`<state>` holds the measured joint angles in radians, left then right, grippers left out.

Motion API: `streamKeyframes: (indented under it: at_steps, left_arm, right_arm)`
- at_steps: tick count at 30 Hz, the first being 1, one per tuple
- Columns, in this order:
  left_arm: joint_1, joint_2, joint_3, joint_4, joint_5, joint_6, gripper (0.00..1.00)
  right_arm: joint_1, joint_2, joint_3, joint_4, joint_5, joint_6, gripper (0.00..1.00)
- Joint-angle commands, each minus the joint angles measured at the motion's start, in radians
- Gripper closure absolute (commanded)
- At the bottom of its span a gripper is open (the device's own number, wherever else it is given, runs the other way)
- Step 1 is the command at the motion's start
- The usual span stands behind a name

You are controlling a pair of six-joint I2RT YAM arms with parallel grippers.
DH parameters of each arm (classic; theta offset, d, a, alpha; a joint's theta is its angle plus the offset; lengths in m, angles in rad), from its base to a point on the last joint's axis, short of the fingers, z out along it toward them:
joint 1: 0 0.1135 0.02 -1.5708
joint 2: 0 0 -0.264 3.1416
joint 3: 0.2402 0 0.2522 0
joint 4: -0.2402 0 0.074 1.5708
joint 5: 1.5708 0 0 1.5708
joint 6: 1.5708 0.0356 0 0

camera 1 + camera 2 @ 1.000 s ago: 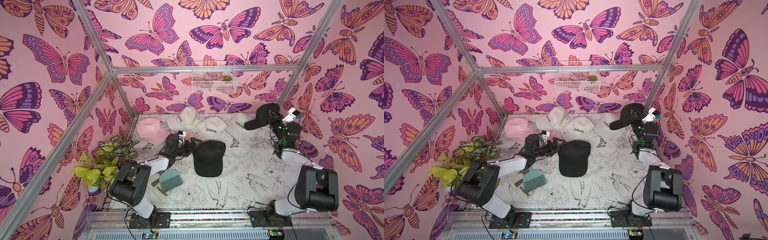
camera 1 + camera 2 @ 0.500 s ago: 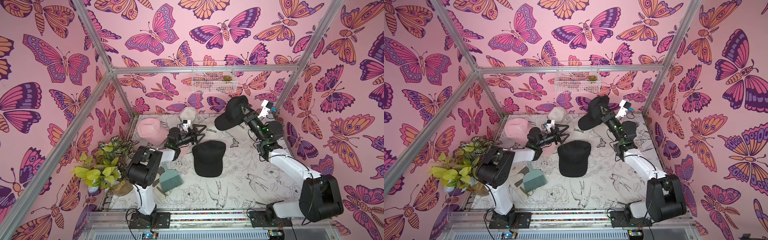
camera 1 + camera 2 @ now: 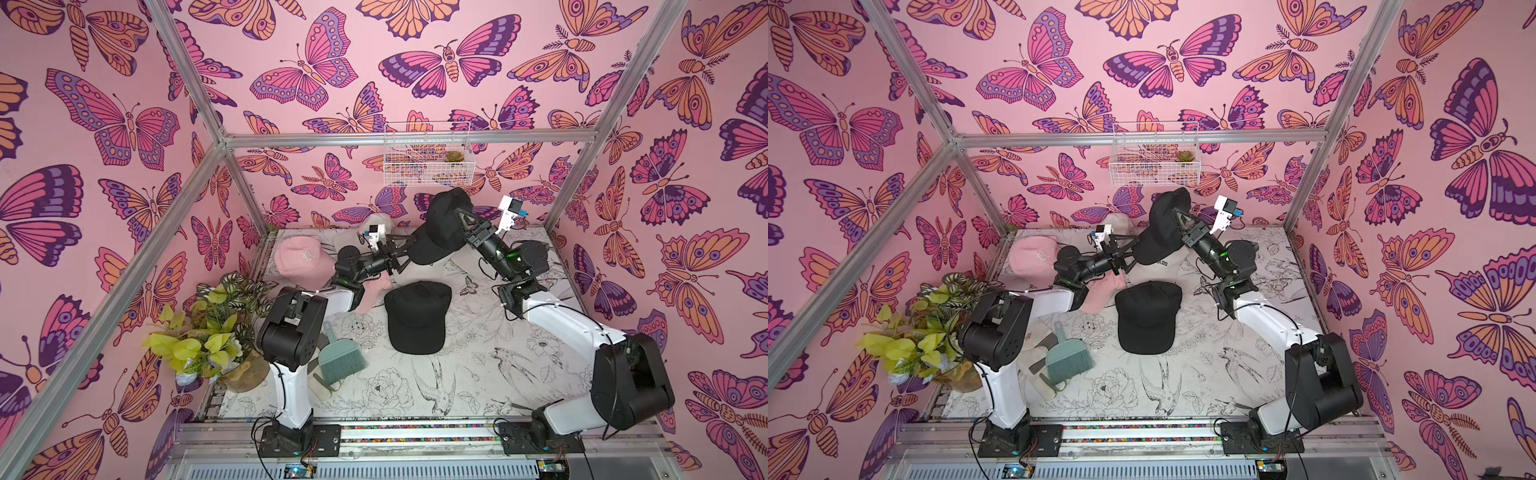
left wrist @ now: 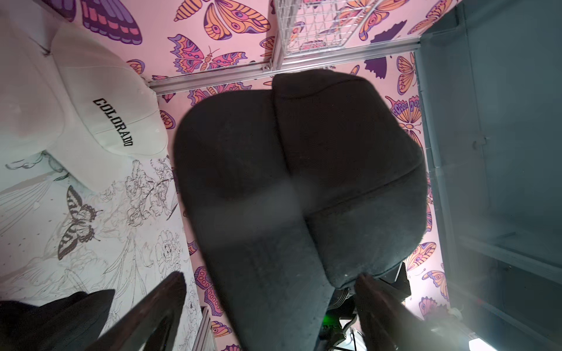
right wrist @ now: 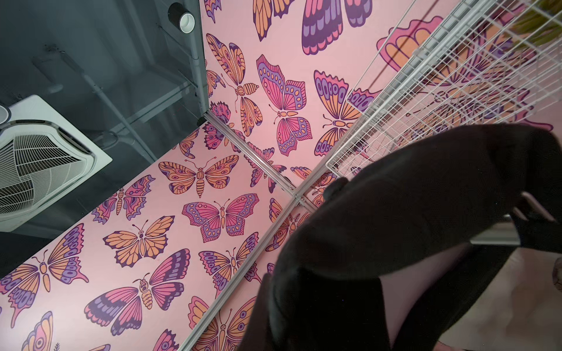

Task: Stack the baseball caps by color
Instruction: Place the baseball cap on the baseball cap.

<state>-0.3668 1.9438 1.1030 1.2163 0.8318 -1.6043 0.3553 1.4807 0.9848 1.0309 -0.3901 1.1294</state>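
While the right gripper (image 3: 459, 217) is clamped tight near the crown of the lifted black cap (image 3: 440, 235), that cap hangs clear of the table (image 3: 498, 374) at the back of the cell. It sits just below the wire basket (image 3: 426, 166) on the rear wall, with its brim sloping down toward the left arm. The left gripper (image 3: 408, 252) faces it with jaws spread wide, one on either side of the brim. In the left wrist view its two dark fingers (image 4: 161, 307) flank the black fabric (whether either one touches the cap cannot be told, since the near part is blurred). The flat black cap (image 3: 417, 316) lies crown up in the middle of the table, brim toward the front, apart from the lifted one. The pink cap (image 3: 299, 259) with a white monogram rests at the back left. A second pink cap (image 3: 372, 297) is partly hidden under the left arm, just beside the flat black cap. A cream cap (image 4: 112, 121) lettered "COLORADO" lies on the table near the back wall, close to the two grippers. A teal brush (image 3: 343, 357) lies near the left arm's base, and a potted plant (image 3: 208, 332) stands at the table's left edge.
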Motion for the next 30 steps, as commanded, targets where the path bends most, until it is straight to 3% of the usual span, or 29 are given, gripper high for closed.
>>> streamKeyframes:
  at_steps: [1,4,10,11,12,13,14,16,17,18,23,30]
  left_arm:
    - [0.0,0.024,0.034,0.075,0.047,-0.014,0.17]
    - [0.003,0.035,0.051,0.096,0.054,-0.032,0.32]
    - [0.024,0.028,0.044,0.107,0.057,-0.035,0.78]
    - [0.029,0.024,0.037,0.109,0.055,-0.038,0.87]
    - [0.036,0.02,0.034,0.11,0.06,-0.038,0.95]
    - [0.045,0.013,0.029,0.11,0.069,-0.035,1.0]
    - [0.052,0.008,0.025,0.109,0.075,-0.032,1.0]
    - [0.069,-0.007,0.01,0.11,0.097,-0.021,1.0]
    - [0.076,-0.013,0.005,0.109,0.108,-0.02,1.0]
    - [0.084,-0.018,-0.001,0.11,0.122,-0.016,1.0]
    - [0.113,-0.027,0.011,0.11,0.24,-0.017,1.0]
    - [0.115,-0.025,0.017,0.108,0.32,-0.024,1.0]
  right_arm:
    - [0.008,0.016,0.017,0.054,-0.028,0.006,1.0]
    - [0.008,0.031,0.014,0.048,-0.043,0.004,1.0]
    - [0.005,0.028,-0.03,0.025,-0.046,-0.025,1.0]
    - [0.003,0.024,-0.035,0.008,-0.057,-0.042,0.95]
    - [-0.002,0.016,-0.038,-0.021,-0.075,-0.057,0.85]
    - [-0.013,0.008,-0.04,-0.056,-0.097,-0.073,0.68]
    - [-0.025,0.0,-0.038,-0.099,-0.123,-0.09,0.49]
    - [-0.047,-0.023,-0.039,-0.199,-0.172,-0.126,0.28]
    - [-0.058,-0.038,-0.046,-0.248,-0.179,-0.149,0.06]
    - [-0.069,-0.062,-0.059,-0.302,-0.173,-0.173,0.01]
    - [-0.133,-0.176,-0.135,-0.501,-0.135,-0.231,0.01]
    - [-0.182,-0.185,-0.15,-0.485,-0.317,-0.126,0.01]
